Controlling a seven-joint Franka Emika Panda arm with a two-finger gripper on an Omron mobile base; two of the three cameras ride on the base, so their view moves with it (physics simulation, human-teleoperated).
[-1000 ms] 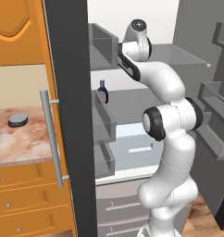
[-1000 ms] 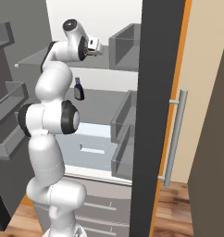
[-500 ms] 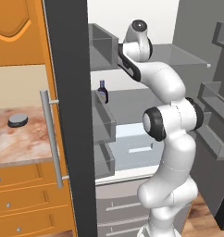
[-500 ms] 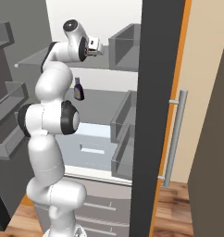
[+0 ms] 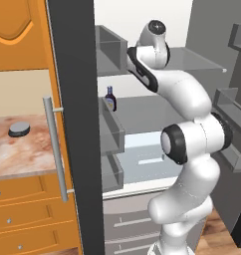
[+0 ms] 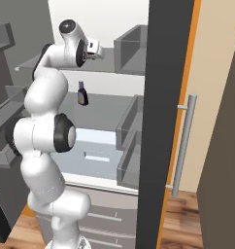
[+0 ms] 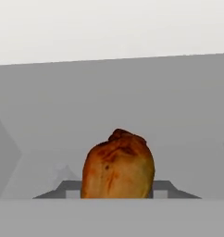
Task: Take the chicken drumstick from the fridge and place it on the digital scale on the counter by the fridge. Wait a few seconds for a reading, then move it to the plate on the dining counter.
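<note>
The chicken drumstick [image 7: 117,169], orange-brown, lies on the upper grey shelf of the fridge [image 6: 66,73], close in front of the hand camera. My gripper [image 7: 117,190] has a dark fingertip pressed against each side of the drumstick, shut on it. From the right base view, the gripper [image 6: 97,48] reaches over that upper shelf, in front of the white back wall. Outside, left of the fridge door [image 5: 77,124], the digital scale [image 5: 19,129] rests bare on the counter [image 5: 13,159].
A dark blue bottle [image 5: 110,98] stands on the shelf below the gripper. Grey bins [image 5: 111,132] line the fridge's left side. The dark door with its silver handle [image 5: 55,149] stands between the fridge interior and the counter. Door shelves [image 5: 237,104] project on the right.
The fingers have drawn in against the drumstick's sides. The arm has moved, and the drumstick still lies on the shelf.
</note>
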